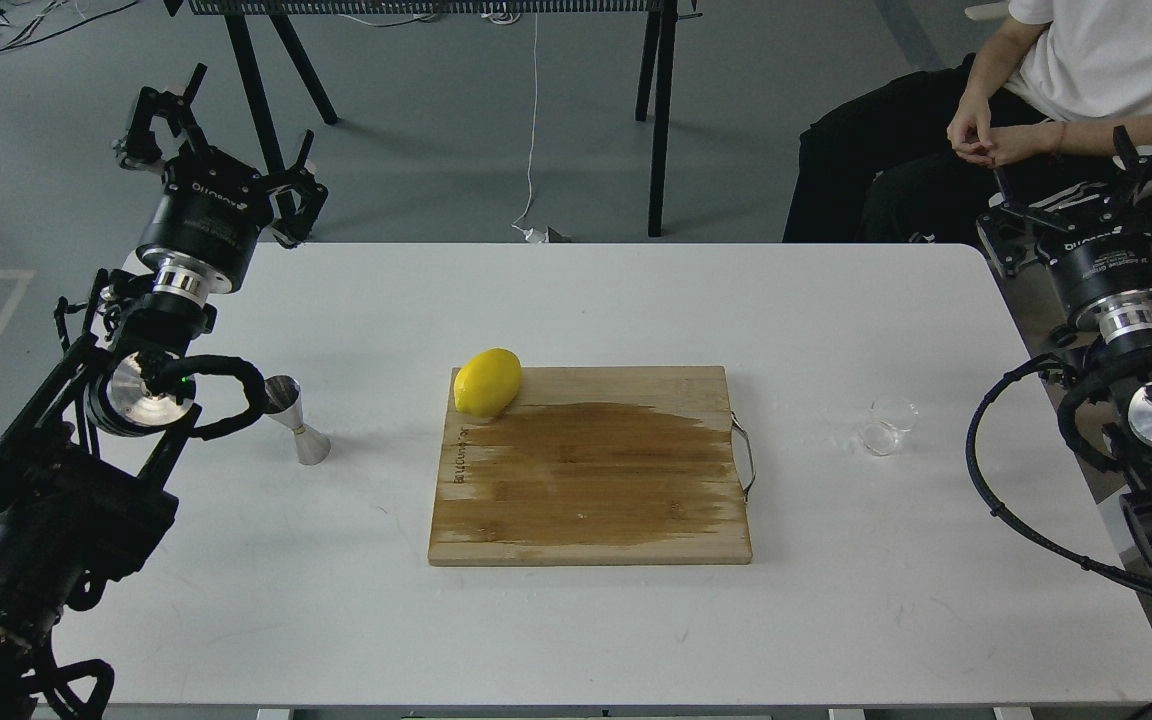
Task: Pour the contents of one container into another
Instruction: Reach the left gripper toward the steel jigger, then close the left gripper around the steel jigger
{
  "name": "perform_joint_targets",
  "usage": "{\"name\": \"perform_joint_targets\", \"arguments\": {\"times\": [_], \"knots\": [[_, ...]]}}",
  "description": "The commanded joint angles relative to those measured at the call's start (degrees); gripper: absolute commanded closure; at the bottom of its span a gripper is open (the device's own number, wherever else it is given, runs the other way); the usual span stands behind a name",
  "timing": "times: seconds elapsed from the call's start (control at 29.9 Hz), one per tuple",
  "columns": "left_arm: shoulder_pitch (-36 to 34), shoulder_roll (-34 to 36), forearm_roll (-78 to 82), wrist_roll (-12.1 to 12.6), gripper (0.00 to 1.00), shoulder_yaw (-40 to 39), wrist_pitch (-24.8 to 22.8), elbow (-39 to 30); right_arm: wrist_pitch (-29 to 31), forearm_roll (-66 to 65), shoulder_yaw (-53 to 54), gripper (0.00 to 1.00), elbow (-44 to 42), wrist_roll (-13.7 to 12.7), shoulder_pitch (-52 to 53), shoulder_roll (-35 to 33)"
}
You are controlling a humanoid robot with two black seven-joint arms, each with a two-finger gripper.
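A small clear glass cup (888, 425) stands upright on the white table (336, 600), to the right of the wooden cutting board (591, 470) and just beyond that board's metal handle (744, 455). The cup is squat, round and colourless, so faint against the tabletop that mostly its rim and base show; whether it holds any liquid cannot be told. To the left of the board, the stainless-steel jigger (296, 420) stands upright on the table, two shiny cones meeting at a narrow waist, its upper mouth partly behind a black cable loop of the left arm. A yellow lemon (488, 382) lies on the board's far left corner, and a broad darker, wet-looking patch covers much of the board's middle. The left gripper (221, 125) hangs raised above the table's far left corner, its fingers spread wide and empty. The right gripper (1086, 185) hovers off the table's far right corner, fingers likewise spread and holding nothing, well apart from the cup.
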Motion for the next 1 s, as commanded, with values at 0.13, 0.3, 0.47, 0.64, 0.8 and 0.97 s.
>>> {"name": "perform_joint_targets", "arguments": {"times": [0.13,0.3,0.47,0.64,0.8,0.97], "knots": [[11.6,13.8,17.1,-0.6,0.00,3.6,4.3,-19.8,0.0,0.1,0.8,0.00,0.2,0.0,-0.9,-0.5],[20.9,18.5,36.3,-3.8,0.00,1.4,7.1,-27.8,0.0,0.1,0.8,0.00,0.2,0.0,-1.4,-0.5],[29.3,19.1,49.6,-7.7,0.01,-1.2,7.9,-30.0,0.0,0.1,0.8,0.00,0.2,0.0,-1.5,-0.6],[34.6,19.0,69.3,-7.6,0.04,-0.3,17.7,-29.0,0.0,0.1,0.8,0.00,0.2,0.0,-1.6,-0.7],[35.3,16.9,91.0,-7.3,0.07,3.9,29.8,-19.4,0.0,0.1,0.6,0.00,0.2,0.0,-1.6,-1.0],[29.7,13.3,105.8,-7.3,0.07,10.5,40.3,-3.3,0.0,0.1,0.3,0.00,0.4,0.0,-1.6,-1.0]]}}
